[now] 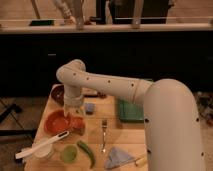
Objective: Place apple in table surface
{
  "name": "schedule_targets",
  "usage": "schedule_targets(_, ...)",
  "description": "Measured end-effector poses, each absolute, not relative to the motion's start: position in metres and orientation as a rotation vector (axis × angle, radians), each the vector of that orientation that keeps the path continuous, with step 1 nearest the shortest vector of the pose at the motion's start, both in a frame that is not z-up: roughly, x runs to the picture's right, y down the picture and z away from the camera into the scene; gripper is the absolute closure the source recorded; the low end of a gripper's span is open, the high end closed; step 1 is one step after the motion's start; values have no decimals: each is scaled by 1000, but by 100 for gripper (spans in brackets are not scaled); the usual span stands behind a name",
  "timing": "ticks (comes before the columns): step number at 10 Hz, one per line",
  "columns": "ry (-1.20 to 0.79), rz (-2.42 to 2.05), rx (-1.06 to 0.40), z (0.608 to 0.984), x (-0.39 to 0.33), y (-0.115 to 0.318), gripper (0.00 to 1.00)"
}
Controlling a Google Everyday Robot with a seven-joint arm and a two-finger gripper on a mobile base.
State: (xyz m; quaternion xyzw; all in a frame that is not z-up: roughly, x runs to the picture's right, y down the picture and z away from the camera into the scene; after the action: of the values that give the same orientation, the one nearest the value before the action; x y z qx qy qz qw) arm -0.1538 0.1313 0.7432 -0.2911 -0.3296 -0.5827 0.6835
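Note:
My gripper [74, 113] points straight down over the left part of the light tan table surface [115, 131], at the right rim of the wide orange bowl [54, 123]. A small orange-red round thing, the apple [77, 123], sits right under the gripper, against the bowl's right edge. It is low, at or just above the tabletop. The gripper does not hold it. The white arm reaches in from the right and hides the table's right side.
A green tray [131, 111] lies at the back right. A small blue block [90, 107], a fork [104, 134], a dark red bowl [58, 93], a white spoon [42, 145], a green pepper [87, 152], a lime [68, 153] and a blue cloth [118, 158] lie around.

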Motion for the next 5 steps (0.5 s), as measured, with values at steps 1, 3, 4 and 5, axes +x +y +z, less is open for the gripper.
schedule_targets(1, -740, -1300, -660, 743, -152, 135, 38)
schedule_targets(3, -745, -1289, -671, 744, -150, 143, 38)
schedule_targets(4, -751, -1284, -674, 745, -149, 148, 38)
schedule_targets(5, -758, -1280, -678, 747, -148, 153, 38)
